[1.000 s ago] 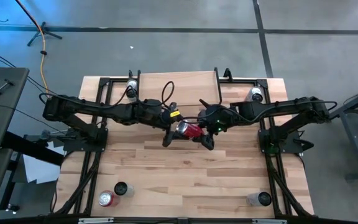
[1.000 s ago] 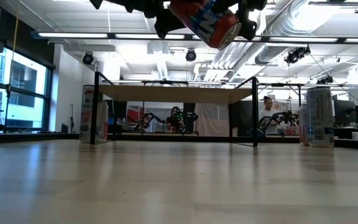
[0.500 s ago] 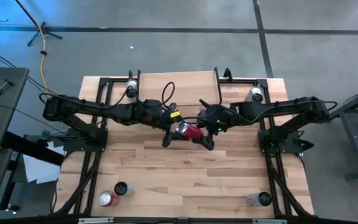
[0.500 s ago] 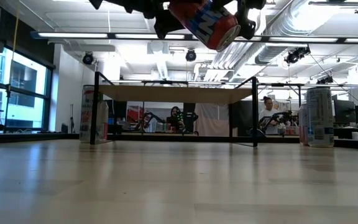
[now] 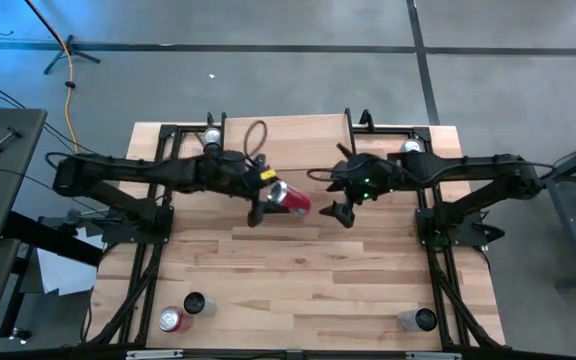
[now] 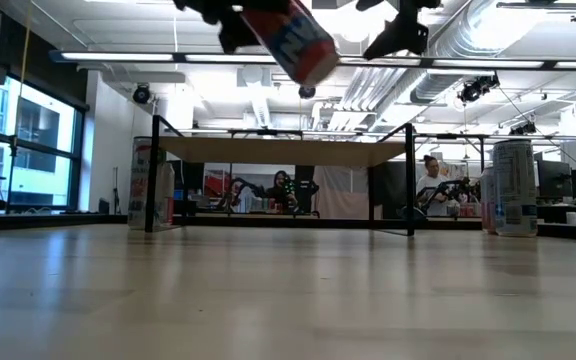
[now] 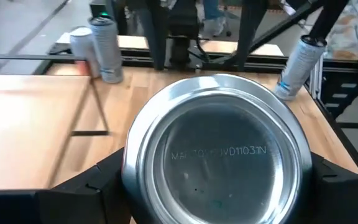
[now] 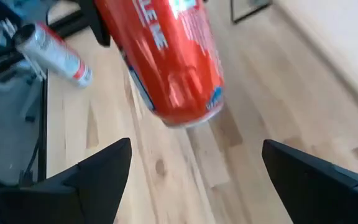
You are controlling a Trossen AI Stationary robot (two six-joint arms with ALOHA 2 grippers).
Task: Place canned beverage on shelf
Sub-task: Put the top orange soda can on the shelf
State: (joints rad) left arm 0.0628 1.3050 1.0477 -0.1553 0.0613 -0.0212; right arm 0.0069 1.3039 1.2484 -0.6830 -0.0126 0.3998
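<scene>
My left gripper (image 5: 264, 203) is shut on a red canned beverage (image 5: 288, 198), high above the middle of the table. In the left wrist view the can's silver end (image 7: 216, 155) faces the camera between the two dark fingers. My right gripper (image 5: 344, 208) hangs open just to the can's right, apart from it; its wrist view shows the can (image 8: 166, 56) beyond its spread fingers (image 8: 98, 171). The shelf (image 5: 283, 135), a light wood plank on thin black legs, stands at the table's far middle, also seen in the low view (image 6: 283, 150). My left gripper pinches the can between its two fingers, one on each opposite side of the can's wall (image 7: 128, 168), at the end nearest the wrist. The fingers come from the table's left, slanting downward, along the can. The can hangs clear of the table, tilted, its free end (image 6: 313, 65) lower.
Two cans (image 5: 173, 318) (image 5: 196, 303) sit at the table's near left corner and one (image 5: 418, 320) at the near right. More cans stand at the far left (image 5: 211, 140) and far right (image 5: 411, 150), beside the shelf. Bare tabletop (image 5: 298, 270) lies under the grippers.
My right gripper has let go of the can and drawn back toward the table's right edge. My left gripper has carried the can toward the table's left and far edges, a little upward. The can now tips more steeply, still clear of the table.
</scene>
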